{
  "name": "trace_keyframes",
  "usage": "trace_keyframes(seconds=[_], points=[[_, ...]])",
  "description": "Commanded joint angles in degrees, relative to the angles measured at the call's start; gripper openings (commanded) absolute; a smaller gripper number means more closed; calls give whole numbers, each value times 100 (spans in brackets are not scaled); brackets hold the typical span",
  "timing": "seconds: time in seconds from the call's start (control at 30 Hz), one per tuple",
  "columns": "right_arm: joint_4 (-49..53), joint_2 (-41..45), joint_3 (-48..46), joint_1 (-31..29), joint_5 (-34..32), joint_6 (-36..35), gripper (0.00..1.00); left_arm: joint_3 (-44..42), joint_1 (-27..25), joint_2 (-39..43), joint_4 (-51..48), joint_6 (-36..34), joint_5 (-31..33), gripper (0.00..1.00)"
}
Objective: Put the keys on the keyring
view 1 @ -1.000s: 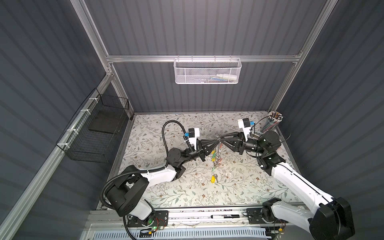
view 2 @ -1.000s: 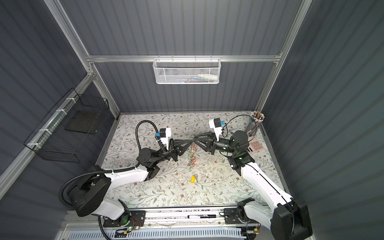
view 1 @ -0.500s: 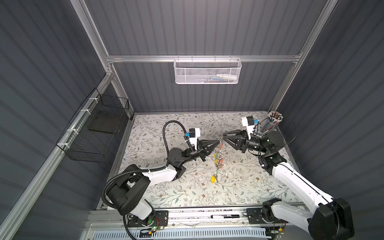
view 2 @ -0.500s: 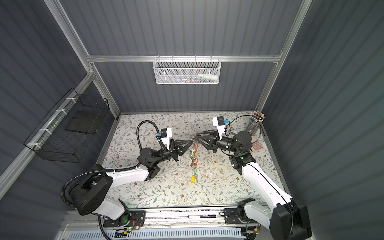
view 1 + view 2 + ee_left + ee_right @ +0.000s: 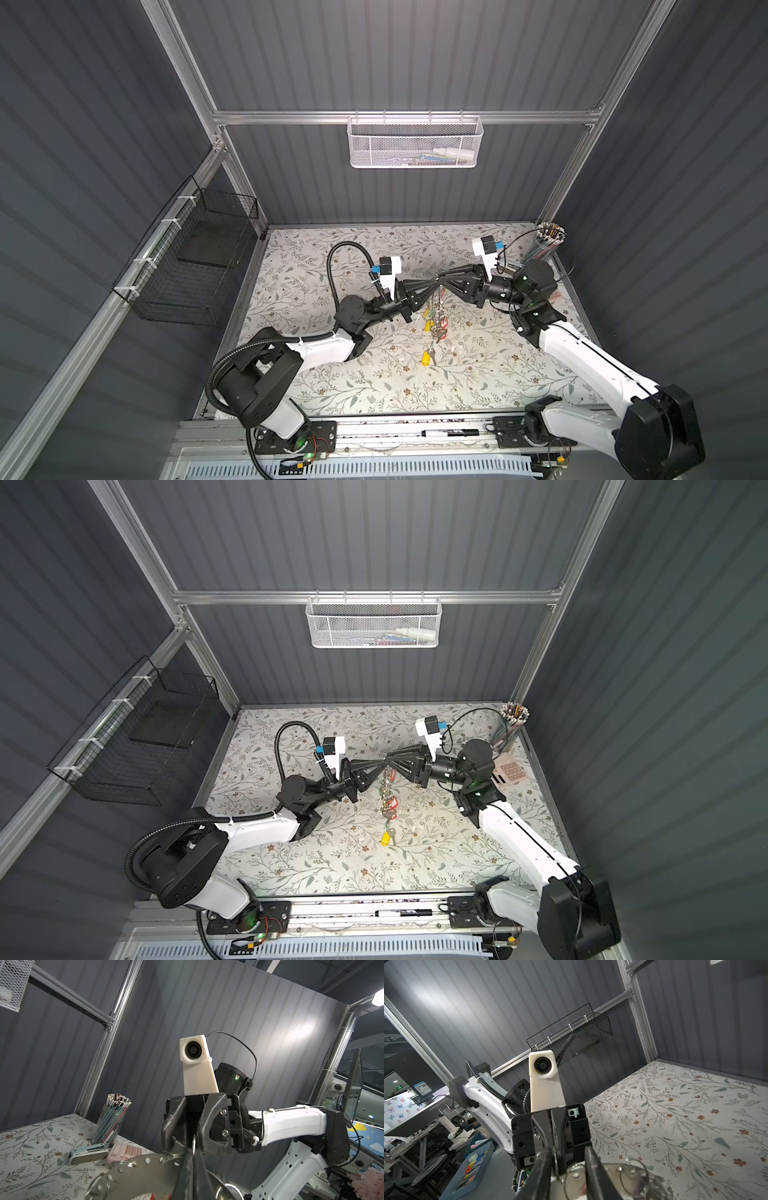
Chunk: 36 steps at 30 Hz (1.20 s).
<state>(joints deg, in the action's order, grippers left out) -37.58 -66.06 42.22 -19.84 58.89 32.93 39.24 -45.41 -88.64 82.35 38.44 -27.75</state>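
Observation:
My left gripper (image 5: 437, 285) is shut on the rim of the keyring (image 5: 141, 1174), a flat grey hoop with holes and small split rings, held above the table's middle. Several keys (image 5: 435, 322) with red, green and yellow tags hang from it in both top views. One yellow-tagged key (image 5: 427, 357) lies on the table below. My right gripper (image 5: 568, 1151) meets the left gripper tip to tip. Its jaws stand apart, astride the left fingertips, the hoop's rim (image 5: 612, 1177) and a split ring (image 5: 555, 1157).
A pencil cup (image 5: 548, 241), a pink calculator (image 5: 513, 773) and a stapler (image 5: 88, 1154) sit at the back right corner. A white mesh basket (image 5: 413, 143) hangs on the back wall and a black wire basket (image 5: 195, 257) on the left wall.
The right gripper drew back from the keyring half a second ago and has returned to the left gripper's tips with narrower jaws. The left gripper kept its hold.

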Motion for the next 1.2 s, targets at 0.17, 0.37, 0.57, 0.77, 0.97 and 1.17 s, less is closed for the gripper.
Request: trace_keyframes(seconds=[0.17, 0.37, 0.57, 0.77, 0.97, 1.17], points=[[124, 122, -74, -29, 48, -115, 26, -31, -27, 184, 246, -193, 460, 0], [84, 125, -91, -23, 44, -76, 19, -21, -29, 196, 114, -249, 470, 0], [-10, 58, -99, -32, 78, -13, 13, -56, -28, 178, 172, -224, 502, 0], [-17, 33, -115, -31, 67, -6, 5, -36, -30, 180, 97, -281, 459, 0], [79, 21, -57, -36, 41, -109, 0, 21, -25, 262, -228, -364, 342, 0], [648, 106, 171, -33, 47, -562, 0, 18, 94, 718, -1236, -625, 132, 11]])
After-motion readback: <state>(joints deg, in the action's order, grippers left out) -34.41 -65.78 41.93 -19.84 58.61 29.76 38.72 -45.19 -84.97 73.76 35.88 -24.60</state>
